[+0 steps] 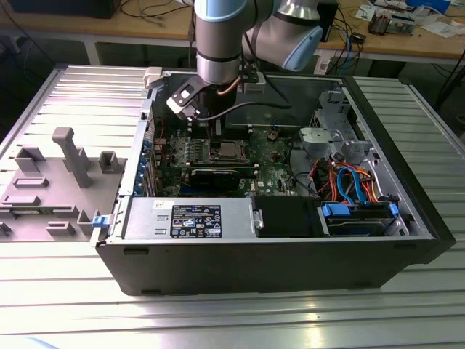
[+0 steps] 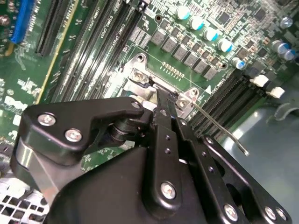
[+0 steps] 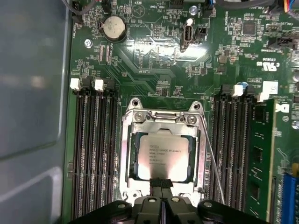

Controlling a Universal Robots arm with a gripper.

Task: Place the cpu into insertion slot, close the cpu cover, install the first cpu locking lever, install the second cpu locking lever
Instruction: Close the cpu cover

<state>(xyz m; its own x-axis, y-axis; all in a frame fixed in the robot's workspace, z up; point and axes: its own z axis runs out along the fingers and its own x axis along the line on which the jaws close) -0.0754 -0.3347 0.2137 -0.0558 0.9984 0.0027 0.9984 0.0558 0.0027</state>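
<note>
cpu (image 3: pixel 163 156): square, dull silver top with print, seated flat in insertion slot (image 3: pixel 133 156) on green motherboard (image 3: pixel 154 70) | cpu cover (image 3: pixel 126 149): silver frame lying down around chip, chip top showing through window | locking lever (image 3: pixel 212 163): thin wire rod, angled away from cover's side, free end raised

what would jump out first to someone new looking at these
In the exterior view, the grey arm reaches down into the open black case on the metal table. In the first wrist view, the silver cpu lies framed by the cover, between dark memory slots, with the shut black hand by the cover's edge.
</note>
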